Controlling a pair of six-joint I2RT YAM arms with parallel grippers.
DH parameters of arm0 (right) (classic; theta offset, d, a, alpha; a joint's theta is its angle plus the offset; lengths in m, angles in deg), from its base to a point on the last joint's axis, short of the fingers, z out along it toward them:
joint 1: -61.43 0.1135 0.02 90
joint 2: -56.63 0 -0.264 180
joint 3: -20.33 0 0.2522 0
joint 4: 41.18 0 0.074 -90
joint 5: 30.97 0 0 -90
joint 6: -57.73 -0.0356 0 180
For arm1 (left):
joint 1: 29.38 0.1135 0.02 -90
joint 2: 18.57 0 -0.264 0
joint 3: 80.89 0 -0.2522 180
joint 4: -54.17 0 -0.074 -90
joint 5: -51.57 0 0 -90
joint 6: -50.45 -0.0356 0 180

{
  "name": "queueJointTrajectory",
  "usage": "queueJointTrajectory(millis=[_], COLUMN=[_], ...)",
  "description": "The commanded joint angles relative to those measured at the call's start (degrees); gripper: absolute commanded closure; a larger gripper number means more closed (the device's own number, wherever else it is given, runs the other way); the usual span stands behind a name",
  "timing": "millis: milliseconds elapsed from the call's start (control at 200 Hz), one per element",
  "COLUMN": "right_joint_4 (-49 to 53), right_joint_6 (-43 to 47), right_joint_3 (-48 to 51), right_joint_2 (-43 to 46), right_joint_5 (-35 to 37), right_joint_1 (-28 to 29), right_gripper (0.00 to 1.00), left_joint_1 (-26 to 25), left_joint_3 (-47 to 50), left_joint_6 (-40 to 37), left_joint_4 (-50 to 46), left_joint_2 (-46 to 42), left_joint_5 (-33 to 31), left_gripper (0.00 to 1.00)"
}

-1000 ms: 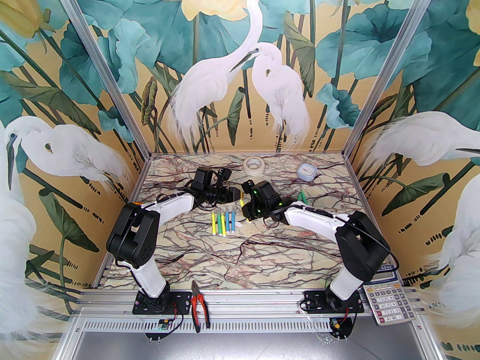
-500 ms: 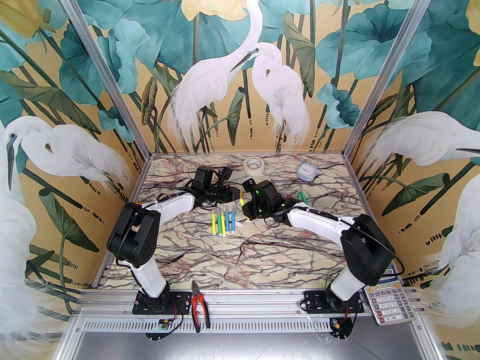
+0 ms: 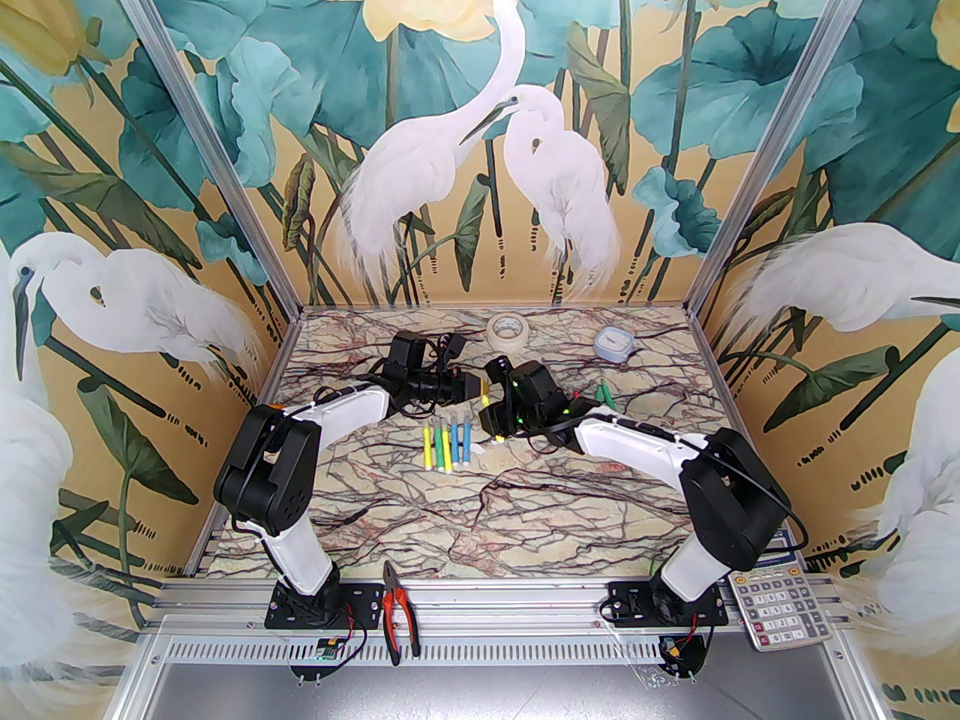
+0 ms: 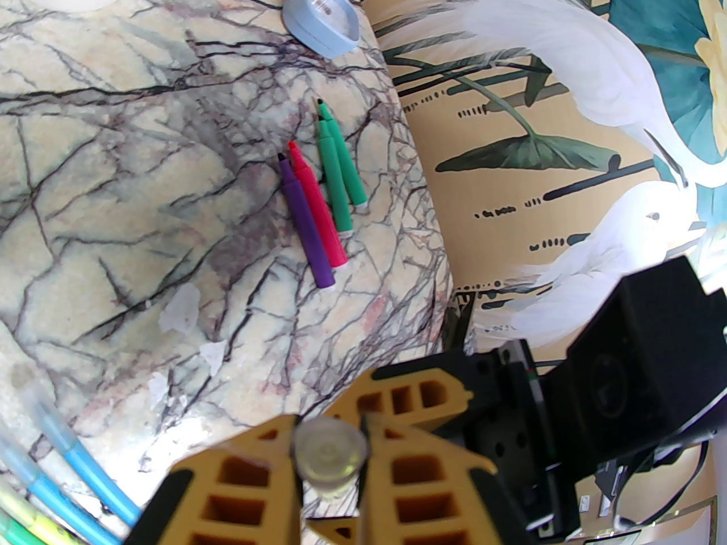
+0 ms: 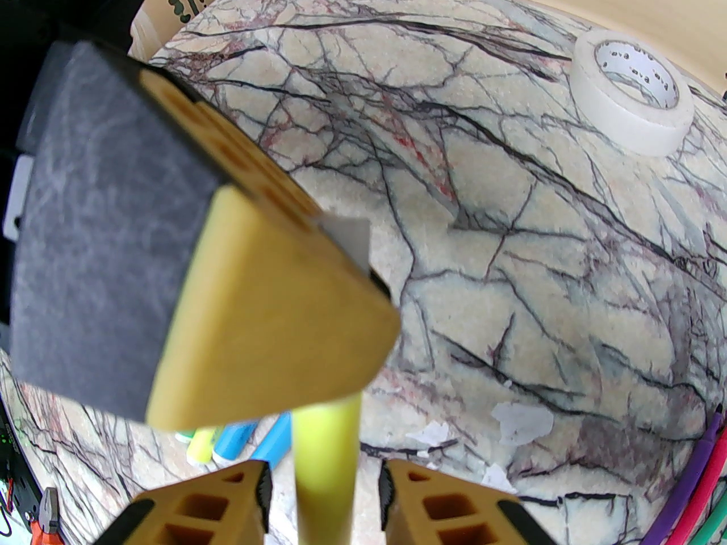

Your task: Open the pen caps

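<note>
Left wrist view: left jaws clamped on the pale cap [image 4: 329, 455] of a yellow pen [image 5: 326, 474]; right wrist view: right jaws stand apart around its barrel, not gripping. To the right of the tape roll [image 3: 506, 331] and nearer the arms, four bare-tipped pens [image 4: 321, 208] lie finished. In front of the roll and to its left, a row of capped pens [image 3: 448, 443] waits.

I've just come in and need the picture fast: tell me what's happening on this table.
Both arms meet over the table on one yellow marker. The left gripper is shut on the pale cap at its end; the right gripper's jaws stand open either side of its body, not touching. Whether the cap is off yet cannot be told. Four uncapped markers lie to the right, and a row of capped ones near the centre.
</note>
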Motion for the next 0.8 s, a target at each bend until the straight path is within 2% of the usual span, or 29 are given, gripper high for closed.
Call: queueJointTrajectory(millis=[0, 140, 265, 375, 560, 795], right_joint_4=[-1.2, -1.2, -0.8, 0.0, 2.1, 4.4], right_joint_6=[-0.6, -0.4, -0.2, 0.0, 1.3, 3.4], right_joint_3=[-1.2, -1.5, -1.5, -1.1, 0.8, 4.9], right_joint_2=[-1.7, -2.0, -1.8, -1.4, -0.1, 2.3], right_joint_5=[0.1, 0.1, 0.0, -0.4, -1.3, -3.5], right_joint_1=[0.1, 0.1, 0.1, 0.1, 0.1, 0.2], right_gripper=[0.63, 0.7, 0.84, 0.91, 0.97, 1.0], left_joint_1=[-0.2, -0.2, -0.2, 0.2, 3.4, 7.5], left_joint_3=[-0.9, -0.5, -0.3, -0.1, 0.5, 0.7], left_joint_6=[1.6, 2.6, 3.4, 3.7, 6.5, 7.5], left_joint_4=[2.6, 4.2, 5.3, 5.2, 5.4, 5.3], left_joint_2=[0.9, 0.8, 0.9, 0.7, 0.9, 0.3], left_joint_5=[3.1, 3.8, 3.9, 2.7, 0.5, -0.4], left_gripper=[0.87, 0.88, 0.88, 0.9, 1.0, 1.0])
